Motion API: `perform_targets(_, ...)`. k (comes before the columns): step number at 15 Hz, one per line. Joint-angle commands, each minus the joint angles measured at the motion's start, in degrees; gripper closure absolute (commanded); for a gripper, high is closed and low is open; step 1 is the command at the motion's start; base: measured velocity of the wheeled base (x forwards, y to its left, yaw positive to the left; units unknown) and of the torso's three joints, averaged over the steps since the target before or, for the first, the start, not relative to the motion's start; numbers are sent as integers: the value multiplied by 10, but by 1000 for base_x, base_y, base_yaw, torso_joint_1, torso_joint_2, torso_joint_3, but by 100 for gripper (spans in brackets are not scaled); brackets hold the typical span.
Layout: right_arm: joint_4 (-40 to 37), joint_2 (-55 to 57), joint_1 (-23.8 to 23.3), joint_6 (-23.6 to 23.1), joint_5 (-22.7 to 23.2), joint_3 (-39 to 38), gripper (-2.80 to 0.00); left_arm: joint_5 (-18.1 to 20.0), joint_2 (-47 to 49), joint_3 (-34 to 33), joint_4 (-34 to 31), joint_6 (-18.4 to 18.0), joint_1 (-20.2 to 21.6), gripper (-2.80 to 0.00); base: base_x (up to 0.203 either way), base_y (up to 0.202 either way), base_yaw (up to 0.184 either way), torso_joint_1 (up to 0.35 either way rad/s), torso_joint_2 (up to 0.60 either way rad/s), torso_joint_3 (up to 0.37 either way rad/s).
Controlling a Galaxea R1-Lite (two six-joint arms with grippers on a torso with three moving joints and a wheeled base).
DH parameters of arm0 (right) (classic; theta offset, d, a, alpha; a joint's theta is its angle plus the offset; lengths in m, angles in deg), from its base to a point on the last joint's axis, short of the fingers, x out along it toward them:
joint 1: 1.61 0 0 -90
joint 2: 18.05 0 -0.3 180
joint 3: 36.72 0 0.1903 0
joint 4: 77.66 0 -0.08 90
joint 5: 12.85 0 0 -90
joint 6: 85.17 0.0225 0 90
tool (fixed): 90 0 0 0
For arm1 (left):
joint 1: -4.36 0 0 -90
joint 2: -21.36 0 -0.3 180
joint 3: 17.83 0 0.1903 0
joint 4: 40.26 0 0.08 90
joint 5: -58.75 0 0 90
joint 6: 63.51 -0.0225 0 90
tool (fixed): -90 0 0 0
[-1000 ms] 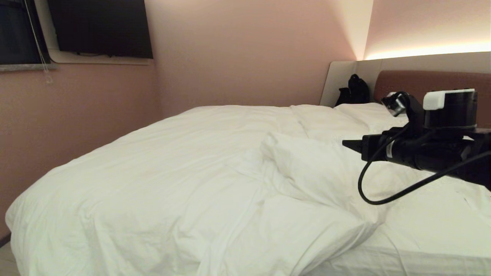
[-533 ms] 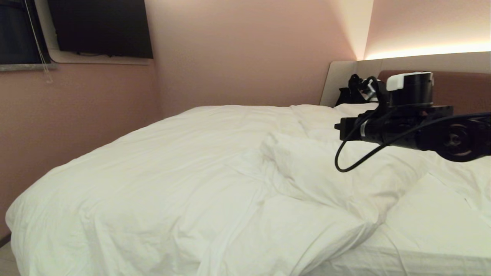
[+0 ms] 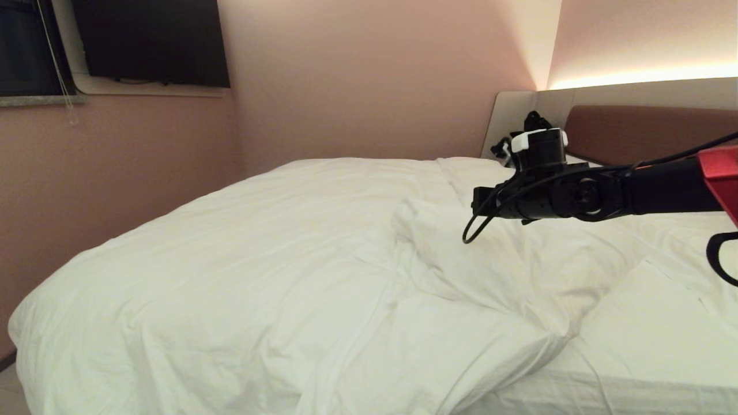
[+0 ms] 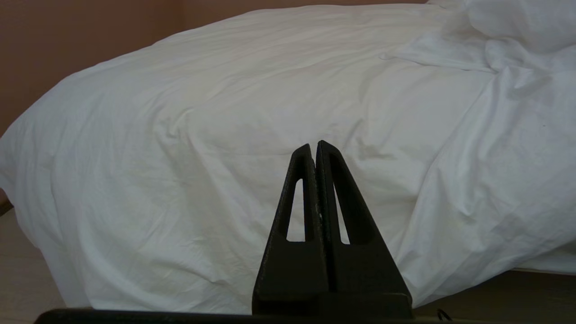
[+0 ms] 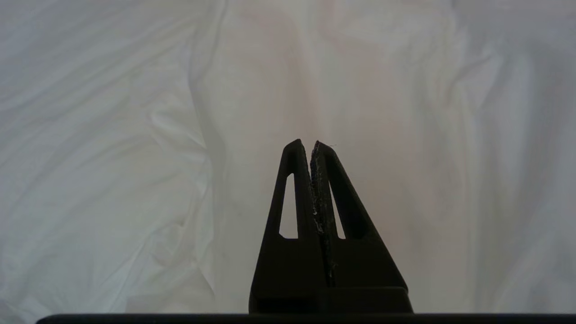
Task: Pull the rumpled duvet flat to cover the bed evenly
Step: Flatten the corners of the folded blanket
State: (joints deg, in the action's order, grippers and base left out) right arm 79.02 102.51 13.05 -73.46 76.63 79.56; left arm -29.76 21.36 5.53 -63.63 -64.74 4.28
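The left gripper (image 4: 314, 146) is hanging low beside the foot-end corner of the bed (image 3: 576, 397), its fingers (image 4: 301, 189) pressed together on nothing, tips pointing at the duvet's draped side. The duvet (image 3: 242, 259) is lying across the part of the bed nearest the pink wall (image 3: 115, 161), spilling over the foot-end edge, while its edge toward the headboard (image 3: 640, 129) is bunching into a puffy ridge folded back on itself near the middle of the bed. Past that ridge, a strip of flat white sheet (image 3: 651, 317) is showing uncovered along the side of the bed away from the wall. The right arm (image 3: 646, 193) is reaching in from that side, level above the ridge, with a black cable (image 3: 478, 225) looping beneath its wrist. The right gripper (image 5: 312, 145) is hovering over rumpled white fabric (image 5: 135, 180), its fingers (image 5: 292, 193) closed against each other and clasping no cloth. A dark bag (image 3: 536, 124) is sitting at the headboard, behind the arm.
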Motion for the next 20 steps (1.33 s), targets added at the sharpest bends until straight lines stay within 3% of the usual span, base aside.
perform_targets(1, -34, 30, 3, 7, 0, 15, 0, 0, 0, 0, 0, 0, 0, 0, 0, 0, 0, 0, 0, 0)
perform_targets(5, -45, 68, 7, 8, -1, 37, 0, 0, 0, 0, 0, 0, 0, 0, 0, 0, 0, 0, 0, 0)
perform_targets(6, -45, 68, 7, 8, -1, 37, -280, 0, 0, 0, 0, 0, 0, 0, 0, 0, 0, 0, 0, 0)
perform_targets(17, -41, 85, 33, 0, -4, 40, -280, 0, 0, 0, 0, 0, 0, 0, 0, 0, 0, 0, 0, 0)
perform_targets(20, -45, 135, 35, -7, -9, 74, -280, 0, 0, 0, 0, 0, 0, 0, 0, 0, 0, 0, 0, 0)
